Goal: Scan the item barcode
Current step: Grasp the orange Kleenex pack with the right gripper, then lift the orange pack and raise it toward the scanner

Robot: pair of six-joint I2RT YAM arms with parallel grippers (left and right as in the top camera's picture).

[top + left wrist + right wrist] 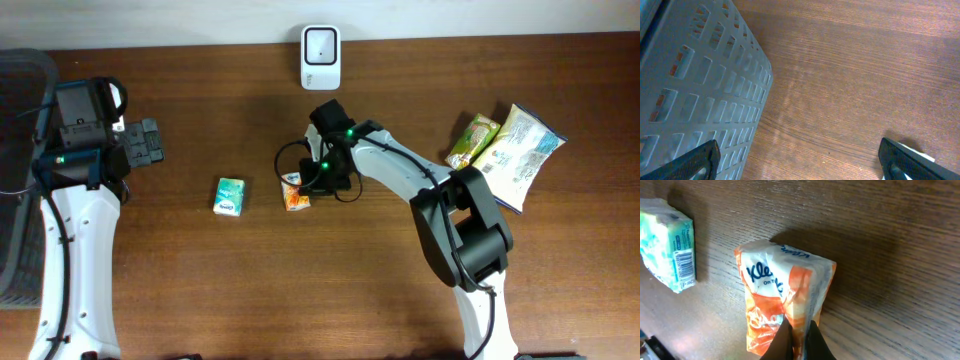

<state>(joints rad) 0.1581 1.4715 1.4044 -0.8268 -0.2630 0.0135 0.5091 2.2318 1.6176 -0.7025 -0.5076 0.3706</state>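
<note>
The right gripper (797, 342) is closed tight on the near edge of the orange tissue pack (782, 297), with its two dark fingers (784, 341) pinching the wrapper between them. The pack lies on the brown wooden table (250, 290) near the middle, in front of the white scanner (320, 57), which stands well apart at the far edge. A green tissue pack (230, 196) lies just to the left of the orange one, not touching it. The right wrist view shows a barcode (685, 262) on its side. Two snack bags (505, 148) lie together on the far right. On the left, the left gripper (800, 162) hangs over bare table beside a grey plastic basket (700, 90), jaws spread wide and holding nothing.
</note>
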